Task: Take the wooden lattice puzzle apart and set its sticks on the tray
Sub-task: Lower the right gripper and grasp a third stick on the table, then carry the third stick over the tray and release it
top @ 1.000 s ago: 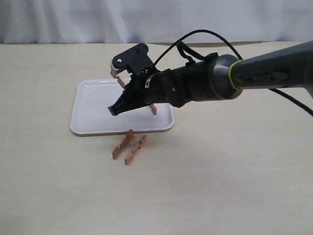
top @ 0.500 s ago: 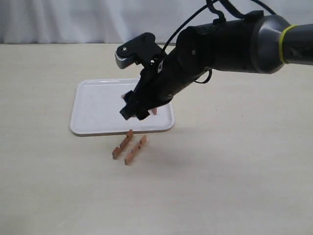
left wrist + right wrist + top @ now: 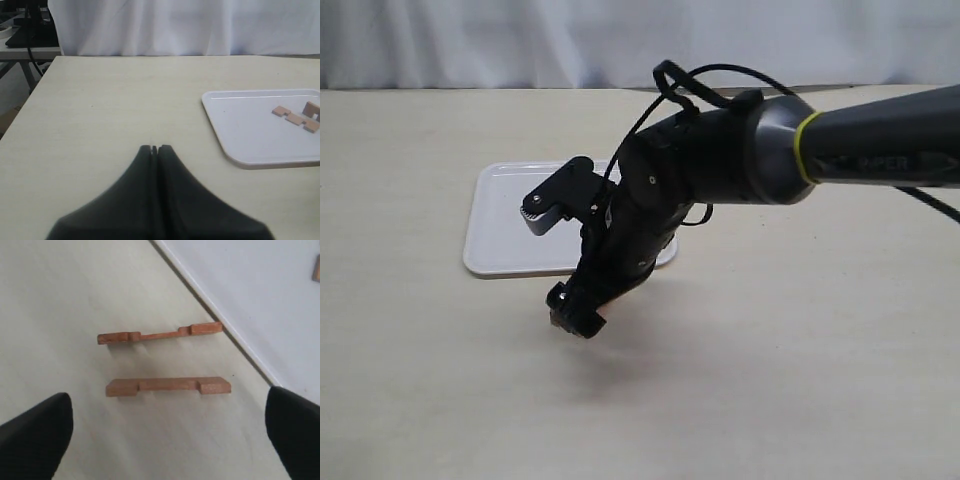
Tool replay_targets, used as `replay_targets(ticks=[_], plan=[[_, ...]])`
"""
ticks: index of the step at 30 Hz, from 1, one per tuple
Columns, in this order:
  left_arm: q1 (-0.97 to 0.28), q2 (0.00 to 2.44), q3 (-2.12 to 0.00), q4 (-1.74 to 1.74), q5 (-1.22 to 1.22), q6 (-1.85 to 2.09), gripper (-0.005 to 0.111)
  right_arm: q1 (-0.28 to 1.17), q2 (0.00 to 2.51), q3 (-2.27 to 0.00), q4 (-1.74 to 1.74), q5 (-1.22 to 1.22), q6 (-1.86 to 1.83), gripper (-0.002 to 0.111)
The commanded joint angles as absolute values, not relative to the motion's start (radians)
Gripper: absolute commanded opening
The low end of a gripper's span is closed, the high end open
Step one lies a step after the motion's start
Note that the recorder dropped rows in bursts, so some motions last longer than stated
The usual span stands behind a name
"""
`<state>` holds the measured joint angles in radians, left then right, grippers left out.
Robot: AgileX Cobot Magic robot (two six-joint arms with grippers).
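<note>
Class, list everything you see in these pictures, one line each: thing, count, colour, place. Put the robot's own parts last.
Table: one, pale beige, under everything.
Tray: one, white, on the table.
Sticks on the table: two, reddish-brown, side by side just outside the tray's rim.
Sticks on the tray: seemingly two, reddish-brown, close together inside the rim.
Curtain: one, white, behind the table.
Right arm: one, grey and black, reaching over the tray.
Right claw: one, black, open, low above the sticks on the table.
Left claw: one, black, shut, empty, over bare table away from the tray.
</note>
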<state>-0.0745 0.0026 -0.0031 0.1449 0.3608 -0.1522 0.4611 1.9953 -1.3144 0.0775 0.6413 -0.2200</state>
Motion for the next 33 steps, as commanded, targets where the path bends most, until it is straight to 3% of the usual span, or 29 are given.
replay_targets(ticks=[1, 10, 13, 16, 22, 28, 33], plan=[[-0.082, 0.0, 0.0, 0.145, 0.355, -0.15, 0.0, 0.462, 2.034, -1.313, 0.065, 0.603, -0.209, 0.099], [-0.082, 0.0, 0.0, 0.145, 0.355, -0.15, 0.0, 0.462, 2.086, -1.313, 0.035, 0.54, -0.198, 0.099], [-0.082, 0.0, 0.0, 0.145, 0.355, -0.15, 0.0, 0.462, 2.091, -1.313, 0.032, 0.54, -0.198, 0.094], [-0.082, 0.0, 0.0, 0.145, 0.355, -0.15, 0.0, 0.462, 2.091, -1.313, 0.029, 0.53, -0.198, 0.072], [-0.082, 0.0, 0.0, 0.145, 0.355, -0.15, 0.0, 0.464, 2.061, -1.313, 0.029, 0.548, -0.262, 0.005], [-0.082, 0.0, 0.0, 0.145, 0.355, -0.15, 0.0, 0.464, 1.953, -1.344, 0.022, 0.534, -0.299, 0.005], [-0.082, 0.0, 0.0, 0.145, 0.355, -0.15, 0.0, 0.464, 1.937, -1.359, 0.022, 0.292, -0.213, 0.005]])
